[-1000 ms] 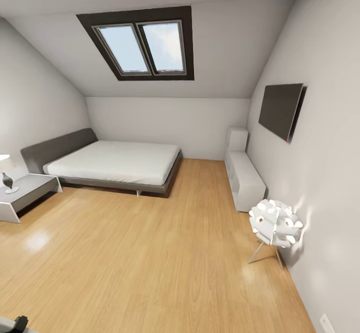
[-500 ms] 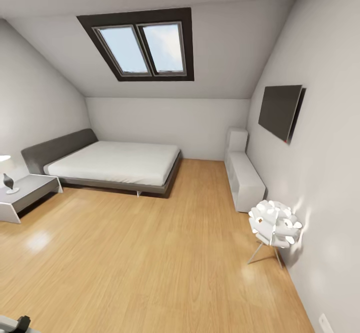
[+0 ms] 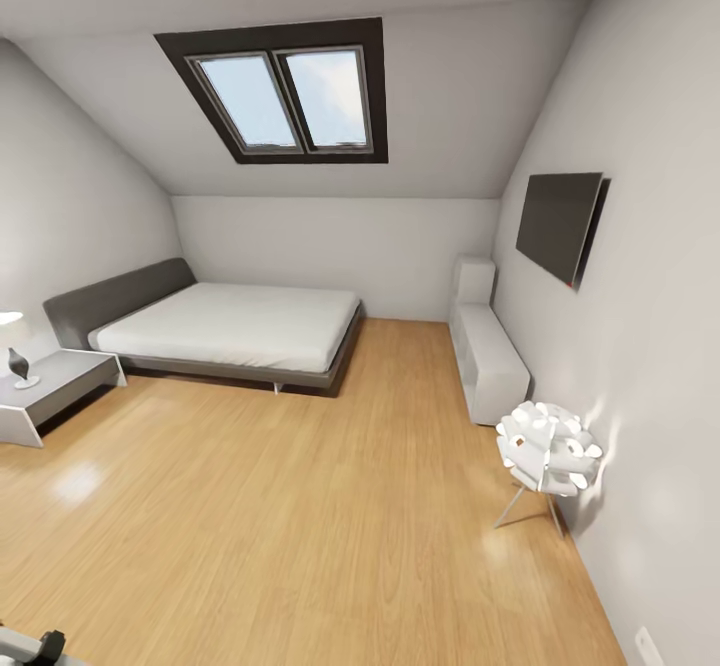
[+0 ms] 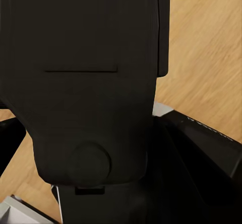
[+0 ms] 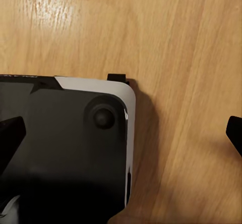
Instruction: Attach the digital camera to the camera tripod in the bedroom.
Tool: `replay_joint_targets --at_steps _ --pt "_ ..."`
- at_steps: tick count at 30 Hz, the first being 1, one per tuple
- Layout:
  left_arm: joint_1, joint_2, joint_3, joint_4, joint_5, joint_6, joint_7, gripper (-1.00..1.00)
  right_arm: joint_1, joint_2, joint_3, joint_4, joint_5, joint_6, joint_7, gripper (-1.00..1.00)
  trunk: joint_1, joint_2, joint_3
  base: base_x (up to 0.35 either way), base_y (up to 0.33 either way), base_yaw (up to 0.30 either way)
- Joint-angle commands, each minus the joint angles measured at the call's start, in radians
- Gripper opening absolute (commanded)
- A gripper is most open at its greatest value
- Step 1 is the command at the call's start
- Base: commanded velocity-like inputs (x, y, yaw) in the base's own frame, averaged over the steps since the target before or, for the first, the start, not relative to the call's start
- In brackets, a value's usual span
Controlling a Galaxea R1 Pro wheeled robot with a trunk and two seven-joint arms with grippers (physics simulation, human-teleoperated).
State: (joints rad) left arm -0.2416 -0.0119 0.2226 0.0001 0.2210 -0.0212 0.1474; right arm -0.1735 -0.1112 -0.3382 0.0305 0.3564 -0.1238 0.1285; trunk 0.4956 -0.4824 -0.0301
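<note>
In the left wrist view the digital camera, a black boxy body with a rectangular panel on its face, sits very close to the lens. My left gripper is open, with dark fingers at either side. A black bit of that arm or the camera pokes in at the head view's lower left corner. My right gripper hangs open over the robot's dark base and the wood floor, its fingertips far apart. The camera tripod is out of view.
The bedroom lies ahead: a grey bed at the back left, a low side table with a lamp at left, and a white shelf unit, a wall screen and a white floor lamp along the right wall. Wood floor spans the middle.
The whole head view has shifted by a few pixels, so the camera moved slightly. Nothing in the room has moved.
</note>
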Motion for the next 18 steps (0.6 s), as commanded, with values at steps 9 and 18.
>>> replay_joint_targets --at_steps 9,18 --pt "-0.001 0.0 -0.002 0.0 0.006 -0.002 0.003 -1.0 -0.002 -0.001 -0.008 0.003 0.007 -0.008 0.002 1.0 -0.034 0.061 0.026 0.0 0.0 0.0" --pt "-0.001 0.0 -0.002 0.0 0.005 -0.001 0.003 -1.0 -0.001 -0.001 -0.008 0.003 0.007 -0.017 0.002 1.0 -0.046 0.082 0.036 0.0 0.0 0.0"
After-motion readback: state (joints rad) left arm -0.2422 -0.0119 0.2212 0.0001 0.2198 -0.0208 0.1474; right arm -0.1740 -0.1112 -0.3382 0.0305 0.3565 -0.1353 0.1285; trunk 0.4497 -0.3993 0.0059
